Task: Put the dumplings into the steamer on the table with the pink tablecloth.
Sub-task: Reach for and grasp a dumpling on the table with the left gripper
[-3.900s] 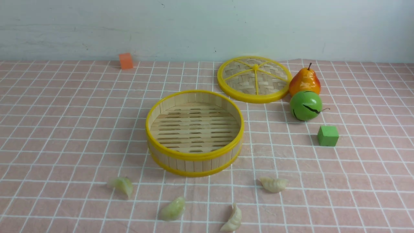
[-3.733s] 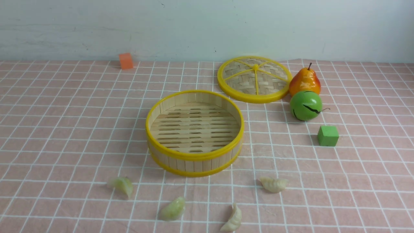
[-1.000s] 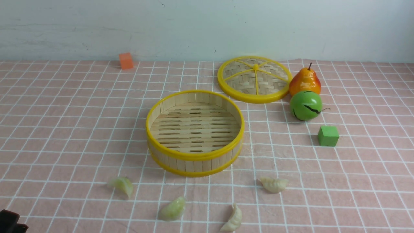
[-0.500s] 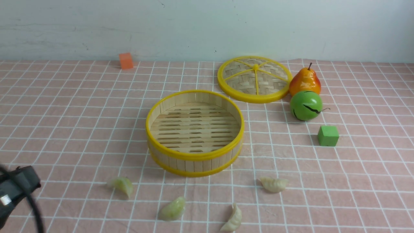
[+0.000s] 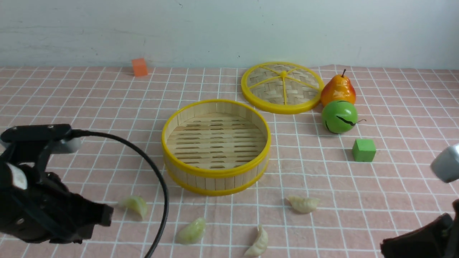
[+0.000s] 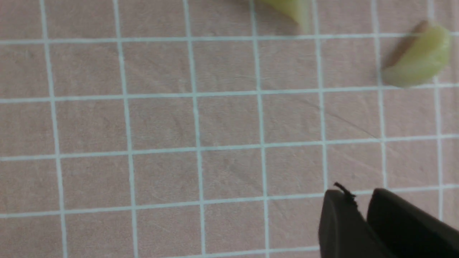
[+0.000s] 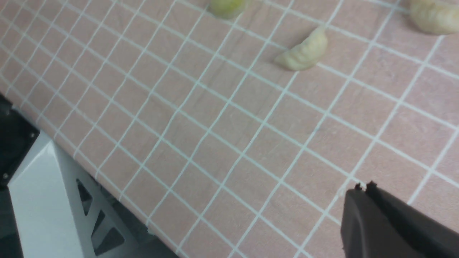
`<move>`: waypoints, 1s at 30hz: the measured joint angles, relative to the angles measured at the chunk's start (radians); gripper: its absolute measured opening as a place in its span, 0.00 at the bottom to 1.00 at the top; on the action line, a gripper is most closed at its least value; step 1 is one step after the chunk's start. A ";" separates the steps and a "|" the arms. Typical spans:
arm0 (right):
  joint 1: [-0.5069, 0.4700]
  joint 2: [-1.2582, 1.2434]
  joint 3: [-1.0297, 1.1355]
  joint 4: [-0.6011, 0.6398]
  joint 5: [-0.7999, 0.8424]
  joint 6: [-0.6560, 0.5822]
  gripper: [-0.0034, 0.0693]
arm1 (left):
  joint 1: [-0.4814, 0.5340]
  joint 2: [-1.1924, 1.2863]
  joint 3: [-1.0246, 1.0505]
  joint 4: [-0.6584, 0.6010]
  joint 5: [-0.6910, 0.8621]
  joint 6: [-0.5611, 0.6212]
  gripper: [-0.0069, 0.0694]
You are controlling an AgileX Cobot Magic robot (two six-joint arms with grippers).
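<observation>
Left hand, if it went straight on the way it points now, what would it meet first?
Likely the bare table top, short of the dumplings; nothing lies between, though depth is unclear.

lid flat at back | pear beside it | green fruit by pear | green cube | orange cube

1. The left arm is low, left of the steamer and nearer the robot; the left gripper is empty, its jaws barely parted.
2. The right arm is low, right of the steamer; the right gripper is closed and empty.
</observation>
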 joint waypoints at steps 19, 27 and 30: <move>0.126 0.005 -0.002 -0.001 -0.030 -0.019 0.05 | -0.006 0.615 -0.243 0.051 -0.278 -0.382 0.83; 0.126 0.005 -0.002 -0.001 -0.017 -0.022 0.06 | -0.006 0.679 -0.287 0.121 -0.288 -0.508 0.73; 0.126 0.005 -0.002 -0.001 -0.017 -0.022 0.06 | -0.006 0.680 -0.287 0.147 -0.287 -0.512 0.61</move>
